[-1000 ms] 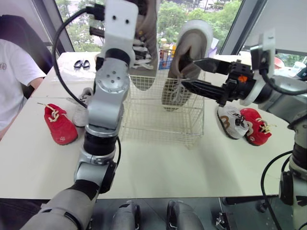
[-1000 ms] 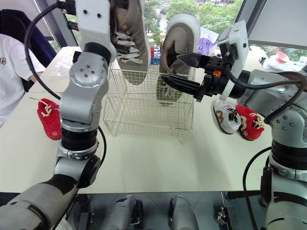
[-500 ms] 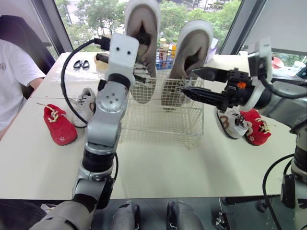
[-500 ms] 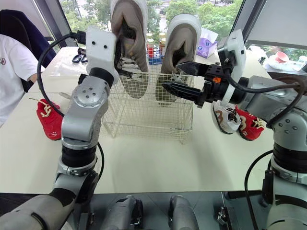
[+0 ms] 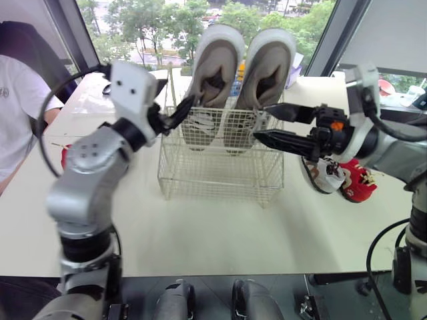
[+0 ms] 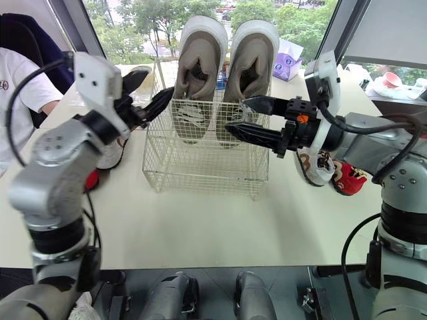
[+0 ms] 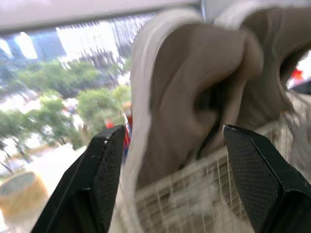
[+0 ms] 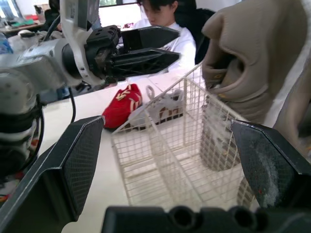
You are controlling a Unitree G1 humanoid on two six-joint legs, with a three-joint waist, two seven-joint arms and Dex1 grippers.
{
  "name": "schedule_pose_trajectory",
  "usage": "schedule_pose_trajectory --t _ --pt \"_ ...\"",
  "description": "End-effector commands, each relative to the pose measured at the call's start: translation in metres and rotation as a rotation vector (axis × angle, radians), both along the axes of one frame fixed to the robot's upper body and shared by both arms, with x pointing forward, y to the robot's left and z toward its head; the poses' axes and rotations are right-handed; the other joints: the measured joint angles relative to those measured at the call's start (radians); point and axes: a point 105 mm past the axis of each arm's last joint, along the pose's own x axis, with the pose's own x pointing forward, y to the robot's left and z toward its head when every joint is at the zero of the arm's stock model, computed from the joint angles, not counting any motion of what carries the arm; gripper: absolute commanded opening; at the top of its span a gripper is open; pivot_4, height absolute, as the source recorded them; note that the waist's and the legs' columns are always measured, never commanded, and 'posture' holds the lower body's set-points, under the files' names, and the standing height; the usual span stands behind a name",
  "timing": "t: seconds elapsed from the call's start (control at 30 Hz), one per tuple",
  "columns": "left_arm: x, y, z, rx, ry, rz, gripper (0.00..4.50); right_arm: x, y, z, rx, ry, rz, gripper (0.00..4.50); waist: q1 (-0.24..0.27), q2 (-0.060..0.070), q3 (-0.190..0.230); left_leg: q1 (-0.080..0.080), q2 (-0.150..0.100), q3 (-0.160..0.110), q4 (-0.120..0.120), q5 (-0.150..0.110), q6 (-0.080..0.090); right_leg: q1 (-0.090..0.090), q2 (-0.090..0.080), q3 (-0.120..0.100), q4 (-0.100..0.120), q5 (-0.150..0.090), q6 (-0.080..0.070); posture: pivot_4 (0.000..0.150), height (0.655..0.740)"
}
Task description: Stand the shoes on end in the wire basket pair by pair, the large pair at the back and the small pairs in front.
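Two large grey shoes stand on end at the back of the wire basket point(image 5: 220, 175), the left one point(image 5: 212, 80) beside the right one point(image 5: 268, 72). My left gripper point(image 5: 175, 100) is open just left of the basket, apart from the left shoe point(image 7: 194, 97). My right gripper point(image 5: 261, 122) is open in front of the right shoe, with nothing between its fingers. On the table to the right lie a small white-and-brown shoe point(image 5: 325, 175) and a small red shoe point(image 5: 358, 181). Left of the basket lie another small red shoe point(image 8: 121, 104) and a small white shoe point(image 8: 163, 107).
A person in a white shirt point(image 5: 17, 100) sits at the table's left edge. Small items stand on the table behind the basket. Bare tabletop point(image 5: 220, 233) stretches in front of the basket.
My left gripper has lowered the left large shoe, then opened and let go of it. That shoe now stands in the basket. The right gripper has barely moved.
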Motion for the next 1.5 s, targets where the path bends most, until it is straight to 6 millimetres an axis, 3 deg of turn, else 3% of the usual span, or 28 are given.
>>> schedule_pose_trajectory --t 0.03,0.1,0.17,0.27,0.43,0.67,0.83,0.97,1.33,1.5 --pt "-0.015 0.029 -0.017 0.019 0.152 -0.068 3.28 0.015 -0.033 0.012 0.021 -0.101 -0.157 4.50 -0.001 0.000 0.000 0.000 0.000 0.000 0.000 0.000 0.000 0.000 0.000 0.000 0.000 0.000 0.000 0.150 0.7400" --pt "-0.019 0.039 -0.023 0.023 0.181 -0.079 3.82 0.027 -0.057 0.011 0.014 -0.138 -0.266 4.50 0.002 0.000 0.000 0.000 0.000 0.001 0.000 0.000 0.000 0.000 0.000 0.000 0.000 0.000 0.000 0.150 0.7400" --pt "-0.028 0.034 -0.029 0.012 0.221 -0.152 4.45 0.034 -0.086 0.009 0.049 -0.138 -0.377 4.50 0.010 0.000 0.000 0.000 -0.001 0.000 0.001 0.000 0.000 0.001 0.000 0.000 -0.001 -0.001 -0.002 0.150 0.7400" --pt "-0.040 0.017 -0.042 0.001 0.267 -0.227 4.45 0.040 -0.132 -0.006 0.075 -0.090 -0.571 4.50 0.022 0.000 0.000 0.000 -0.001 0.000 0.001 0.000 0.000 0.002 0.000 0.000 -0.003 -0.002 -0.003 0.150 0.7400" --pt "-0.069 -0.014 -0.065 -0.073 0.393 -0.407 4.45 0.038 -0.167 -0.029 0.144 -0.052 -0.860 4.50 0.022 0.000 0.000 0.001 -0.001 0.001 0.000 0.003 -0.005 0.002 0.000 0.001 -0.001 0.000 0.000 0.150 0.7400" --pt "-0.099 -0.046 -0.072 -0.080 0.444 -0.613 4.45 0.019 -0.135 -0.084 0.187 0.046 -0.987 4.50 0.024 0.009 -0.002 0.002 0.000 -0.002 -0.001 0.003 -0.005 0.001 0.002 0.000 0.001 -0.003 -0.005 0.150 0.7400" --pt "-0.102 -0.057 -0.079 -0.099 0.465 -0.623 4.45 0.013 -0.144 -0.120 0.034 0.036 -1.077 4.50 0.025 0.010 -0.003 0.002 -0.001 -0.002 0.000 0.002 -0.004 0.003 0.001 0.001 -0.001 -0.004 -0.005 0.150 0.7400" --pt "-0.100 -0.059 -0.082 -0.113 0.473 -0.611 4.45 0.017 -0.162 -0.134 0.026 0.036 -1.177 4.50 0.024 0.011 -0.004 0.002 -0.001 -0.001 -0.001 0.002 -0.004 0.002 0.002 0.001 -0.001 -0.004 -0.006 0.150 0.7400" --pt "-0.090 -0.057 -0.085 -0.115 0.472 -0.560 4.45 0.038 -0.160 -0.163 -0.028 0.083 -1.125 4.50 0.025 0.012 -0.004 0.002 -0.001 -0.001 -0.001 0.002 -0.004 0.002 0.002 0.001 -0.001 -0.005 -0.007 0.150 0.7400" --pt "-0.088 -0.055 -0.086 -0.102 0.465 -0.537 4.45 0.036 -0.170 -0.189 -0.060 0.169 -1.166 4.50 0.023 0.012 -0.005 0.002 -0.001 -0.001 -0.001 0.002 -0.004 0.002 0.002 0.001 -0.001 -0.005 -0.007 0.150 0.7400"
